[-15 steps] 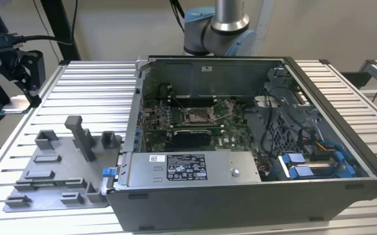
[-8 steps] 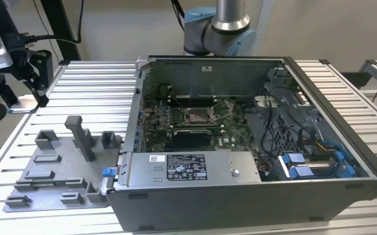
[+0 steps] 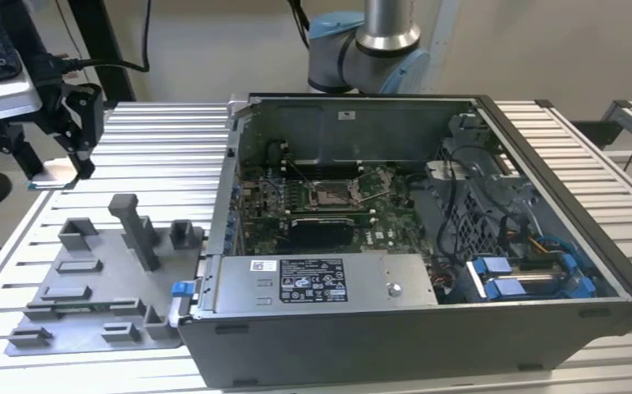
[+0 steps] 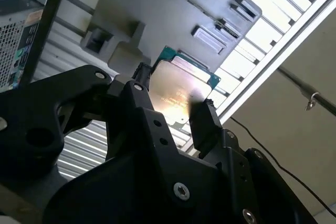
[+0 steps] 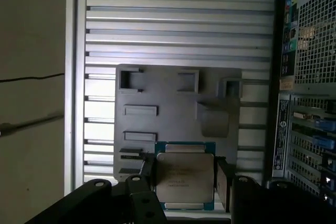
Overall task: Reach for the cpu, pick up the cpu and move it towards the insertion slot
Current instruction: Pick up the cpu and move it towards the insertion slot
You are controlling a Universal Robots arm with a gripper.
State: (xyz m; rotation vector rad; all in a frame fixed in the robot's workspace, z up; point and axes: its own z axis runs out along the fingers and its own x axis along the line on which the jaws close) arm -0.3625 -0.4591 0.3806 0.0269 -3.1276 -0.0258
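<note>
Best carry the chip (image 5: 185, 179), clenched in the hand (image 5: 185, 170), flat and slow toward the socket (image 3: 331, 195), well apart.

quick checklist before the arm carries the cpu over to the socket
1. cpu clamped in pincer: ok.
2. cpu clear of the grey fixture plate: ok.
3. cpu level in the grip: ok.
4. insertion slot unobstructed from above: ok.
5. Slot lever open: cannot tell.
6. pincer over the slot: not ok, it hangs outside the case, at the exterior view's left.
</note>
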